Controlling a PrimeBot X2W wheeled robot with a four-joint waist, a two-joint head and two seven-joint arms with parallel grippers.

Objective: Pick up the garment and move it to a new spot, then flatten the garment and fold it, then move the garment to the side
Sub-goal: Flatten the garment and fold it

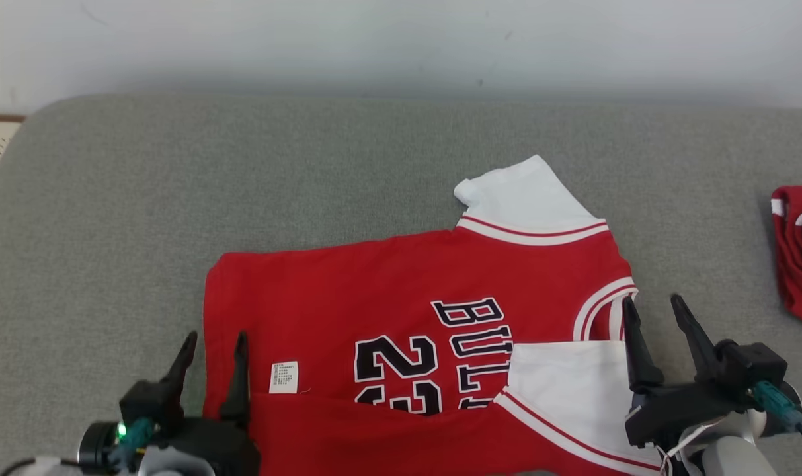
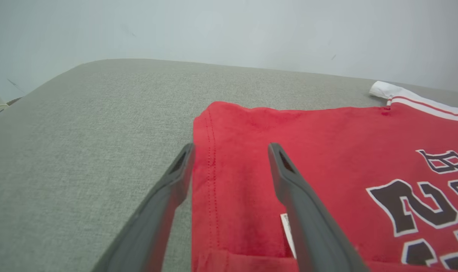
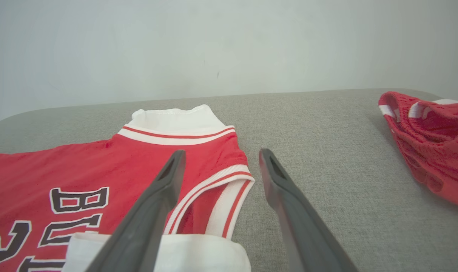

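Grey fabric-covered worktop: rounded far-left corner, far edge close to the wall, and broad bare room left of and beyond the garment. Red jersey, the task's garment: lies flat near the middle of the worktop's near side, its near long edge already turned over in a red strip that covers the bottom of the numerals. One white sleeve is laid in on top, and the other white sleeve sticks out on the far side. Second red garment: bunched at the right edge, well apart, limiting room for a move that way. Right hand: fingers spread, pinching nothing, over the jersey's striped armhole edge. Left hand: fingers spread, pinching nothing, astride the jersey's left hem. White label: just beside the left hand. Risks, as judged: a finger could catch the hem or sleeve and drag the turned strip open. An uneven pinch by the two hands would skew the next fold, and the loose far sleeve could trail out of it.
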